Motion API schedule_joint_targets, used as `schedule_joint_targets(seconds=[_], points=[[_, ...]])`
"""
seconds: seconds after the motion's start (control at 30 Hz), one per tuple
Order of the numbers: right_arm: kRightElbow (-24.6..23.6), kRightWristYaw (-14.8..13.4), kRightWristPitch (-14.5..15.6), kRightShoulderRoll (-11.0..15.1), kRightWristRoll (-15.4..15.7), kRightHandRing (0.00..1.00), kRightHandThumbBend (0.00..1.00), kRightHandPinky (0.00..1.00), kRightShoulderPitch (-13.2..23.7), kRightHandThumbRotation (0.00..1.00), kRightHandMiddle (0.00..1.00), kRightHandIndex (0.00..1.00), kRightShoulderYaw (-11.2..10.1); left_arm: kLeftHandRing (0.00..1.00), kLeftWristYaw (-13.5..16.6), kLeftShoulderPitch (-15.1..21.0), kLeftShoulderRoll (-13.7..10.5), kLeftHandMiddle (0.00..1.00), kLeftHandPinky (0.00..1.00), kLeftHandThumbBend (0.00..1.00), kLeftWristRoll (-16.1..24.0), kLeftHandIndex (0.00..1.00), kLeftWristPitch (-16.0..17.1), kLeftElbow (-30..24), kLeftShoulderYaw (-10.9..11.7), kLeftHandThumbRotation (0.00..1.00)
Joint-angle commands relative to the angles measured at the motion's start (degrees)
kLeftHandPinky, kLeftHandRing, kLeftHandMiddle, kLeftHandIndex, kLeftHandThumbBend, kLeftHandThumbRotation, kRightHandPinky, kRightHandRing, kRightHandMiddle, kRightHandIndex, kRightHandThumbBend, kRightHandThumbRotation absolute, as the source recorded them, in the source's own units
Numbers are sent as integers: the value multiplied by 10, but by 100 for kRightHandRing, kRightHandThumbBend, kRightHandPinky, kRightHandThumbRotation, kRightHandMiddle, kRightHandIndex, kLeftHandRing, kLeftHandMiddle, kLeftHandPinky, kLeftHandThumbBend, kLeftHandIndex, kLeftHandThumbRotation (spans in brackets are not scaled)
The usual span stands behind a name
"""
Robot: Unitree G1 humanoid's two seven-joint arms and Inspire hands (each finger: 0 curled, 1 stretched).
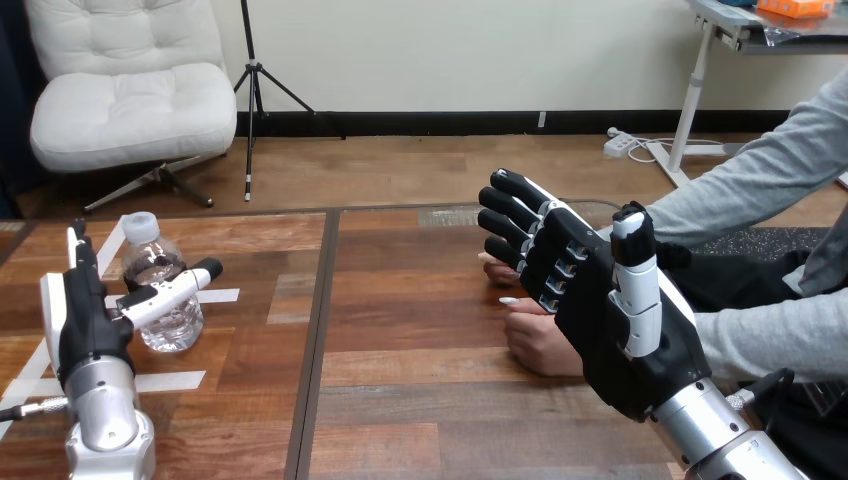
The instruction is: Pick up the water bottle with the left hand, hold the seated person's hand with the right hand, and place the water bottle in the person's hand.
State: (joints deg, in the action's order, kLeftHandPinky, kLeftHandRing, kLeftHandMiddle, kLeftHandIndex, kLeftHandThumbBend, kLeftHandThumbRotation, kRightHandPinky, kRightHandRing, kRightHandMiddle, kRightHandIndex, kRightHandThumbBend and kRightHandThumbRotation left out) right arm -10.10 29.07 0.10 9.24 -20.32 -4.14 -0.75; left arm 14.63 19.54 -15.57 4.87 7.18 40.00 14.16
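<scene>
Currently a wooden table (420,400) fills the lower part of the head view, w/ the robot's two arms coming in from the bottom edge.

At the view's left, a clear water bottle (175,325) w/ a pale cap (140,226) stands upright on the table, toward the far left, next to white tape strips (228,295) stuck to the wood. The left hand (85,330) is just beside the bottle, on its left. Its fingers (77,255) point straight up, not curled. Its white thumb (165,288) reaches sideways across the front of the bottle, approx. at mid height. So the hand is spread apart, not clamped on the bottle; can't tell if the thumb touches the plastic. The bottle's base sits on the wood.

At the view's right, the right hand (610,320) is held above the table, fingers (510,215) stretched toward the left & thumb (636,275) sticking up. Its fingers are apart and relaxed, wrapped round nothing. The person's hand (540,345) rests on the table just behind & below it, loosely closed, partly hidden by the robot's hand. Can't tell if the two touch. One more fingertip (490,262) of the person peeks out past the robot's fingers. A grey sleeve (770,335) comes in from the right edge.

Bottle & person's hand are well apart, on opposite sides of the table.
</scene>
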Motion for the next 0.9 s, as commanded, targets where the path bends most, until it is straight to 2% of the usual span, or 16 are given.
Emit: schedule_joint_targets(seconds=[0.0,0.2,0.4,0.87], points=[[-9,0,-10,3,-7,95,93,96,37,100,93,92,-8,99,12,52,-16,100,93,97,9,100,8,8,-8,14],[-10,-2,-10,3,-5,95,93,96,37,100,93,92,-8,100,14,55,-19,100,94,96,7,100,3,10,-8,15],[-10,0,-11,3,-6,95,93,96,37,100,94,92,-7,100,14,57,-22,100,94,96,5,100,12,17,-6,15],[-9,2,-12,3,-6,95,93,96,36,100,94,92,-7,99,-5,66,-30,100,95,96,-2,100,3,26,-4,14]])
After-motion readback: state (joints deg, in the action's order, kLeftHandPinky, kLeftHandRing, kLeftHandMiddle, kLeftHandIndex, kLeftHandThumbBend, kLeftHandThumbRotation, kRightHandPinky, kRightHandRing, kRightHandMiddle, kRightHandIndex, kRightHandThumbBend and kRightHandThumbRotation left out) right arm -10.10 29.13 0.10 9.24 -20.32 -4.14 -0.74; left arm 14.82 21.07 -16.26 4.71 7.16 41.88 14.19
